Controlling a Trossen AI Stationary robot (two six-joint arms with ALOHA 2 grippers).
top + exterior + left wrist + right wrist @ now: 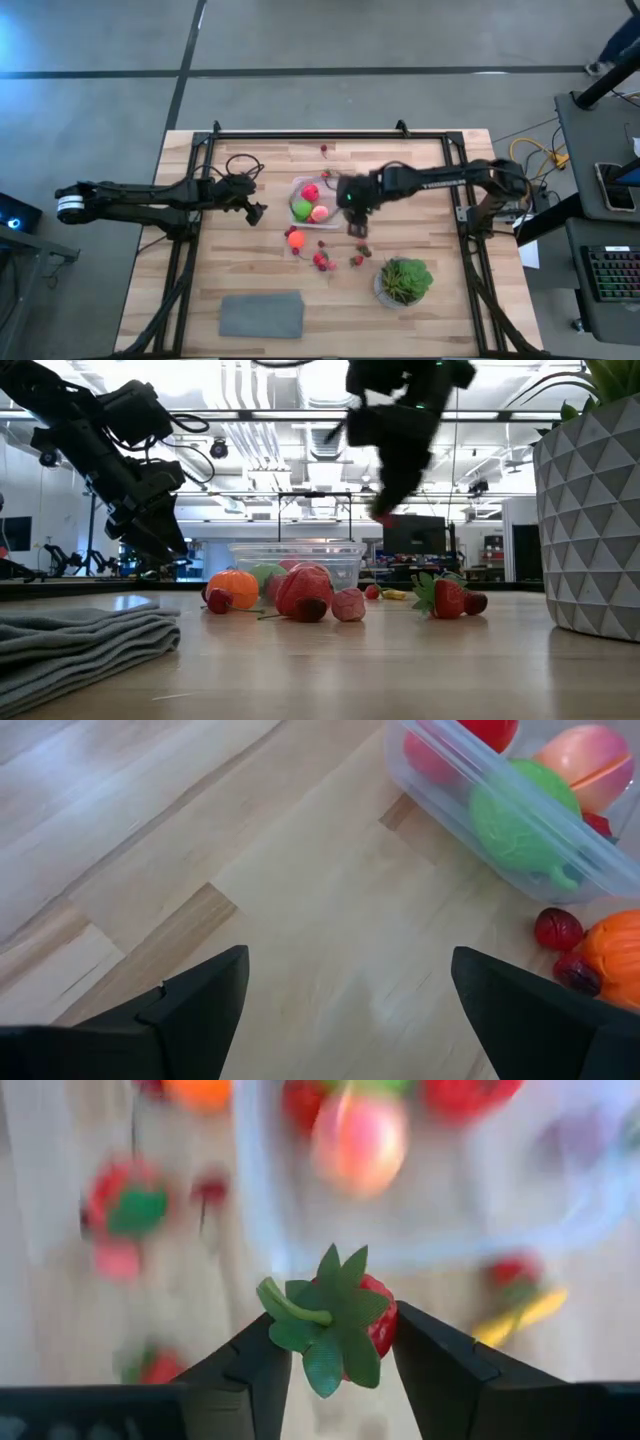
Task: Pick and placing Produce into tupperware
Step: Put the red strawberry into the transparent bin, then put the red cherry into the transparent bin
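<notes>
The clear tupperware (316, 201) sits mid-table holding a red, a lime-green and a pink-peach fruit. An orange fruit (296, 238) and several small red strawberries (322, 261) lie on the wood just near of it; one more strawberry (324, 149) lies toward the far edge. My right gripper (335, 1342) hovers above the table beside the box's near right corner, shut on a strawberry (345, 1325). My left gripper (340, 990) is open, left of the box, touching nothing. My right gripper pinches a small red strawberry (378, 1320) between its two fingers, the green leafy cap (330, 1320) facing the wrist camera. The fingers point down from above. The strawberry is lifted clear of the table.
A leafy green plant in a white faceted pot (403, 281) stands near-right of the strawberries. A folded grey cloth (262, 315) lies by the near edge. A black frame rail (330, 134) runs along the far side; cables (240, 165) lie beside the left arm.
</notes>
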